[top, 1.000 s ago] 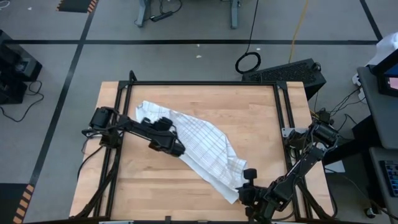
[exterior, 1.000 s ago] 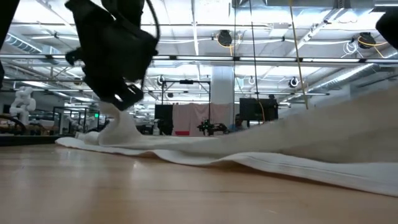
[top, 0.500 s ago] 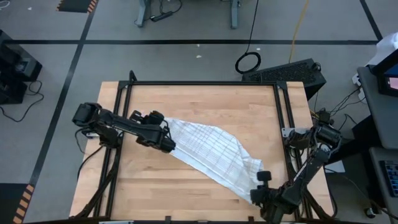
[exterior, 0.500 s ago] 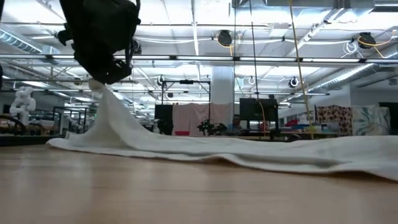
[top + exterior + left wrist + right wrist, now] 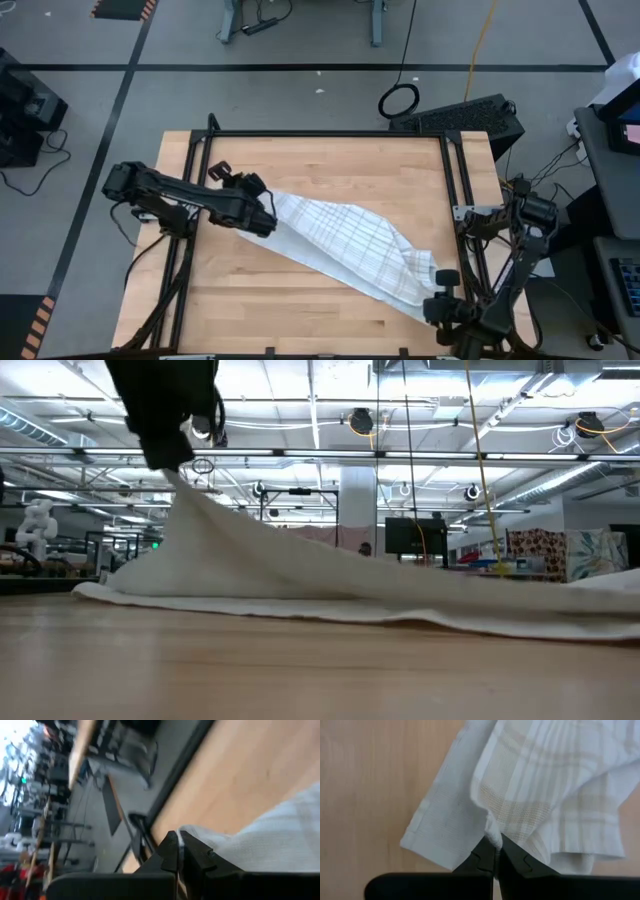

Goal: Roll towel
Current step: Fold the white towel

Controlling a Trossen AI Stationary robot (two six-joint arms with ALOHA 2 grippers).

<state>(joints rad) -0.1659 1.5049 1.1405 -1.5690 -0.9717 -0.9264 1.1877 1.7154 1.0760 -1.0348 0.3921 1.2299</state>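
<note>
The white towel with grey check lines (image 5: 350, 245) lies drawn out slantwise across the wooden table, from the left middle to the near right. My left gripper (image 5: 264, 216) is shut on its left end and shows high at the left in the low view (image 5: 172, 448). My right gripper (image 5: 440, 292) is shut on its near right end. The towel's middle (image 5: 330, 605) rests on the table. My left gripper pinches the towel's left end (image 5: 192, 837) between its two shut fingers, coming from the table's left. That end is lifted, and the cloth (image 5: 215, 535) slopes down from the fingers to the table. My right gripper pinches a bunched fold at the towel's near right end (image 5: 492, 837) between its two shut fingers; several layers gather there. It comes from the table's near right side. The cloth spreads away from the fingers over the table.
A black metal frame (image 5: 330, 134) runs along the table's far, left and right sides. Bare wood lies at the far right (image 5: 400, 170) and the near left (image 5: 250, 300) of the table. A keyboard (image 5: 460, 115) lies off the table's right side, toward the near right.
My left gripper has gone up and toward the table's left edge, lifting the towel's left end. My right gripper has gone toward the right edge with the other end. The towel has been drawn out longer and narrower, and its loose far-left part has been pulled in.
</note>
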